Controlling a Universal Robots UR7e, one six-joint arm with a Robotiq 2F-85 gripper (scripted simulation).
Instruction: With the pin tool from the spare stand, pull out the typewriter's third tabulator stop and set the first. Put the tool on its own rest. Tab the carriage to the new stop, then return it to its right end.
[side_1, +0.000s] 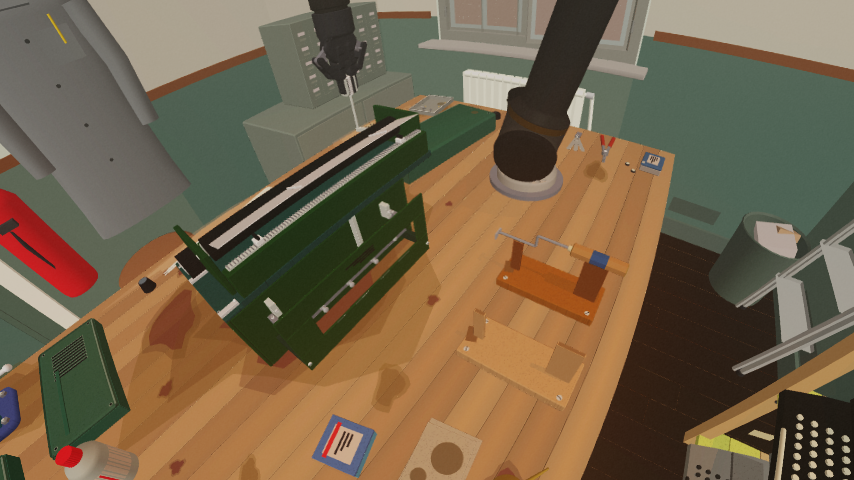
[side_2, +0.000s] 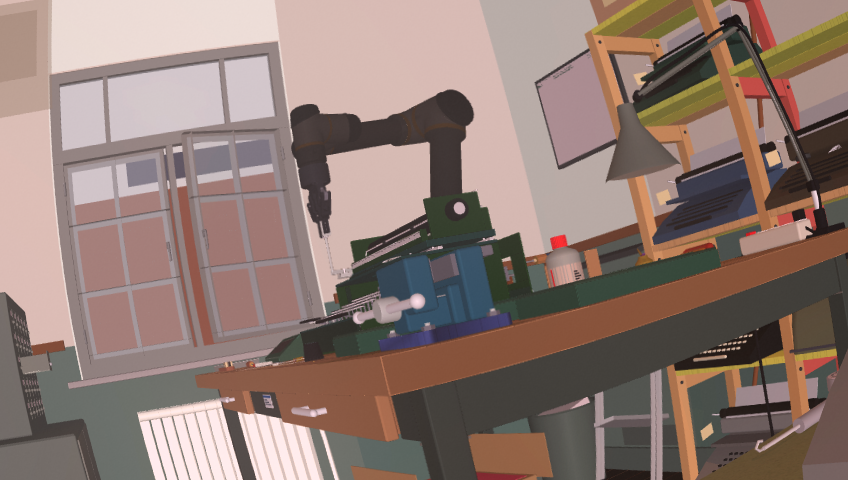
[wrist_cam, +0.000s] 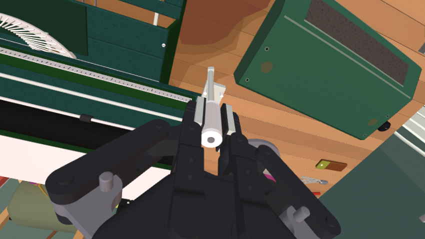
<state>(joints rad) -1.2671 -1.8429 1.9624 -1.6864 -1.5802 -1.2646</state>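
Note:
The lower end of the carriage return lever (side_1: 356, 113) is hidden behind the typewriter's carriage (side_1: 310, 191) in the side camera. My gripper (side_1: 348, 83) (side_2: 323, 229) (wrist_cam: 212, 114) hangs above the far end of the carriage, closed on the lever's ribbed grey grip (wrist_cam: 211, 124). The lever's thin shaft runs down to a small white bracket (wrist_cam: 214, 89) (side_2: 340, 272) at the carriage end. The green typewriter (side_1: 298, 239) stands tilted on the bench. The white toothed tab rack (side_1: 322, 200) runs along the carriage. The pin tool (side_1: 561, 248) lies across the darker wooden stand (side_1: 552, 283).
The robot's base (side_1: 525, 161) stands on the bench behind the stands. A paler empty wooden stand (side_1: 522, 358) sits nearer. A green cover panel (wrist_cam: 324, 68) lies beyond the carriage end. A blue vise (side_2: 434, 291) is clamped at the bench edge.

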